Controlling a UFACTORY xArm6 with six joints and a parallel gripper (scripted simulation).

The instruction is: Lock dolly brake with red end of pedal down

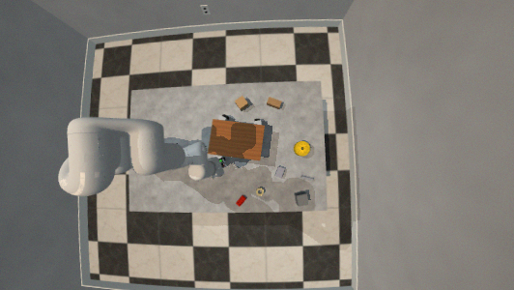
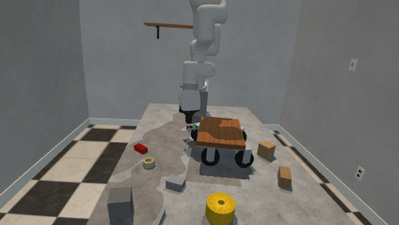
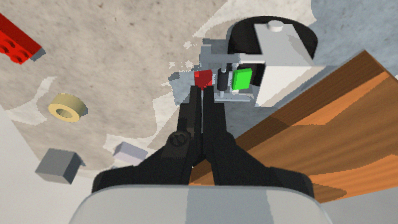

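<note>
The dolly [image 1: 237,139] has a wooden deck and black wheels and stands on the grey mat; it also shows in the exterior view [image 2: 221,132]. Its caster's brake pedal sits at the near-left corner, with a red end [image 3: 203,78] and a green end [image 3: 242,79]. In the wrist view my gripper [image 3: 202,100] is shut and empty, its fingertips touching the pedal's red end. The gripper is at the dolly's corner in the overhead view [image 1: 218,163] and in the exterior view [image 2: 192,124]. The caster wheel [image 3: 272,37] is behind the pedal.
On the mat lie a red brick [image 2: 141,148], a beige ring [image 2: 148,163], a small grey block [image 2: 175,183], a taller grey block [image 2: 120,202], a yellow cylinder [image 2: 220,207] and two wooden blocks [image 2: 266,149] [image 2: 284,177]. A wall shelf [image 2: 168,25] hangs behind the arm.
</note>
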